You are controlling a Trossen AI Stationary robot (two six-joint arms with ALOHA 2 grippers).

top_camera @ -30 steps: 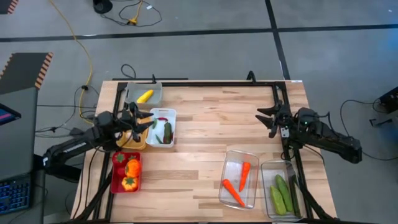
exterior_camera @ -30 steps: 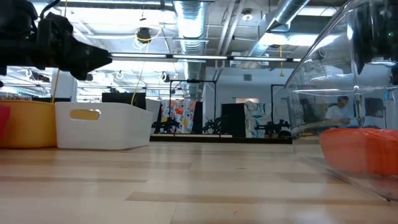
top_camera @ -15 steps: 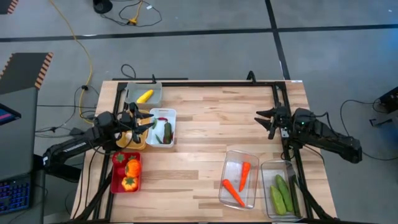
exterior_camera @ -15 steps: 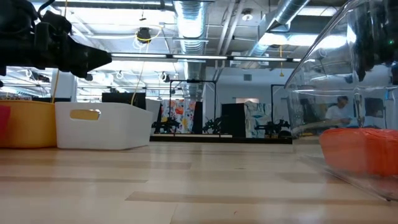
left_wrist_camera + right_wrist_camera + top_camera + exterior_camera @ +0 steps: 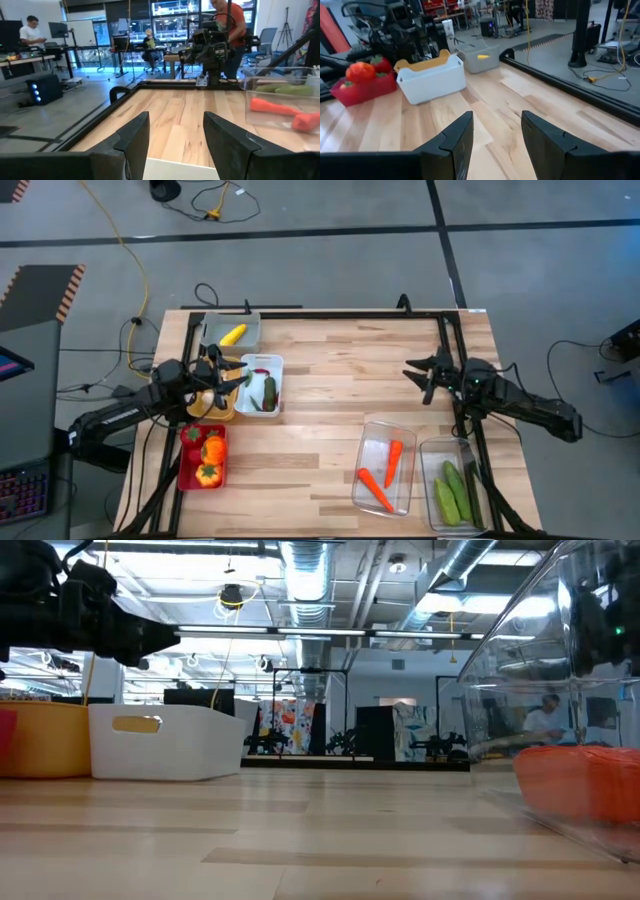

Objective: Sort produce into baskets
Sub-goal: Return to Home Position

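High view: the wooden table point(image 5: 330, 405) is showing no loose produce. Yellow corn point(image 5: 233, 334) is lying in the grey bin point(image 5: 250, 330). A red chili point(image 5: 261, 370) and a dark green piece point(image 5: 269, 392) are lying in the white bin point(image 5: 262, 412). Tomatoes and peppers point(image 5: 210, 452) are filling the red bin point(image 5: 185, 475). Two carrots point(image 5: 375, 489) are sitting in one clear bin point(image 5: 375, 445), and cucumbers point(image 5: 452, 490) in the other clear bin point(image 5: 440, 452). The yellow bin point(image 5: 222, 413) is lying largely hidden under the left gripper point(image 5: 232, 377), which is hovering above it and the white bin's edge. The right gripper point(image 5: 418, 373) is hanging over bare wood on the table's right half, apart from every bin. Judgement: sorting is looking complete, and only the arms' retreat is remaining.

Low view: the white and yellow bins are standing side by side. A carrot is resting inside the clear bin, close against its wall.

Left wrist view: the left fingers point(image 5: 131, 135) are standing apart, gripping nothing.

Right wrist view: the right fingers point(image 5: 452, 140) are likewise standing spread and empty, pointing toward the white, red and grey bins.

Writing: no brand, label or lettering is proving readable on any bin or arm.
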